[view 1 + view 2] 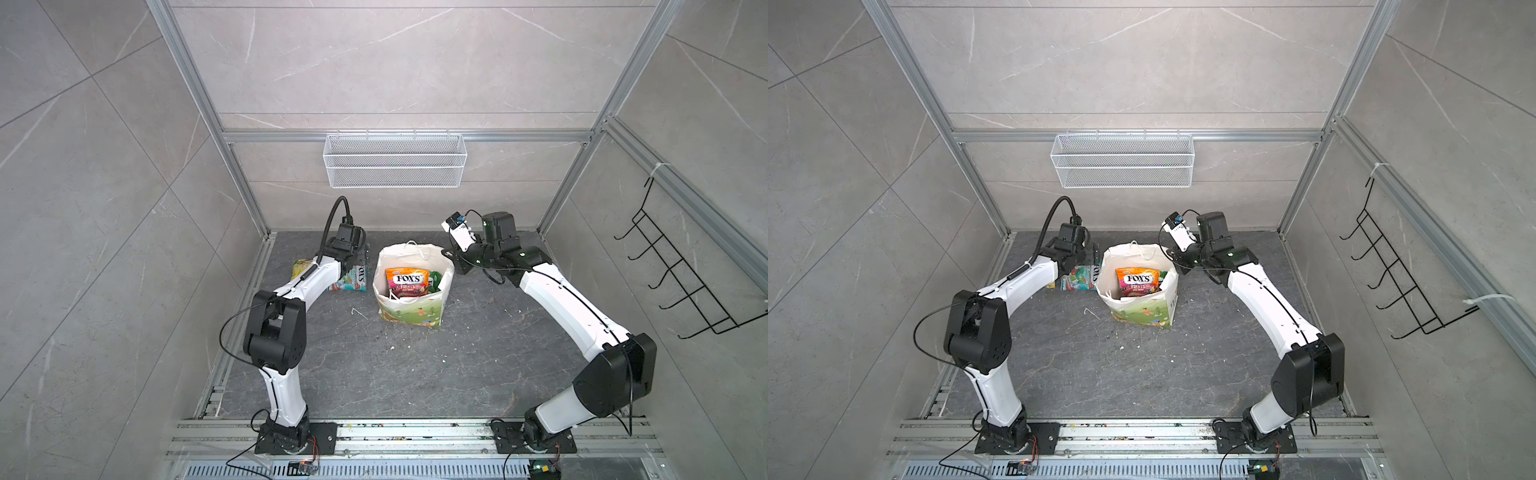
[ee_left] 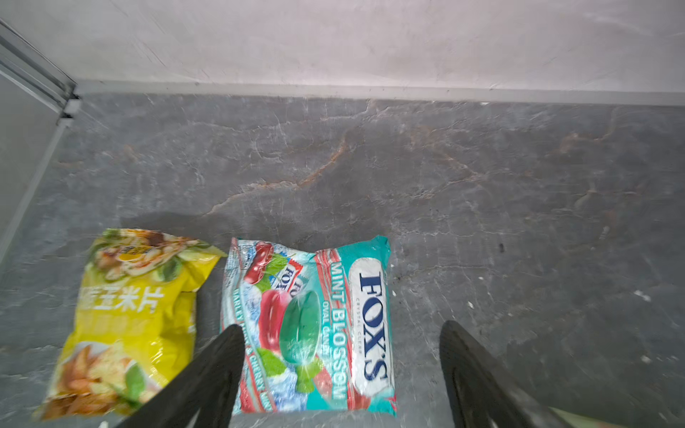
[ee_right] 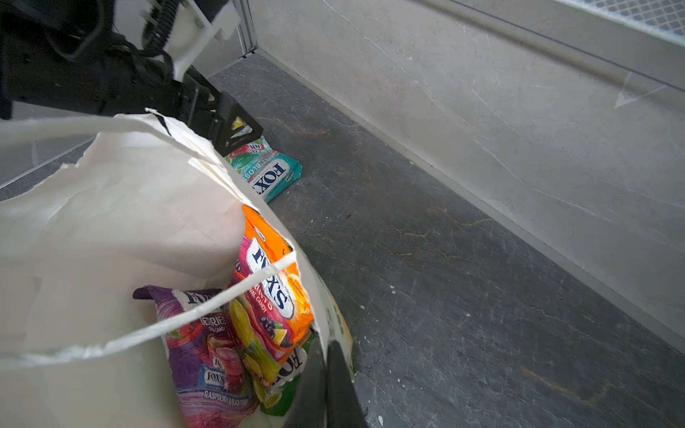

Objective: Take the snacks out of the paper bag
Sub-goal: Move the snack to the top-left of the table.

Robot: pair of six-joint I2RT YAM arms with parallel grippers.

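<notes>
White paper carrier bag with green cartoon print (image 1: pixel 409 313) upright mid-floor, mouth open. Inside: orange FOX'S packet (image 1: pixel 406 281), purple packet (image 3: pixel 207 355), green packet (image 1: pixel 435 279), lower parts hidden. Teal-red FOX'S packet (image 2: pixel 307 289) and yellow snack packet (image 2: pixel 137 318) flat on dark grey stone floor (image 1: pixel 415 374), left of bag, near back wall. Left gripper (image 2: pixel 341 329) released, spread wide over teal-red packet. Right gripper (image 3: pixel 333 367) clenched on bag's right rim. Open floor in front. White wire mesh basket (image 1: pixel 395 160) on back wall.
</notes>
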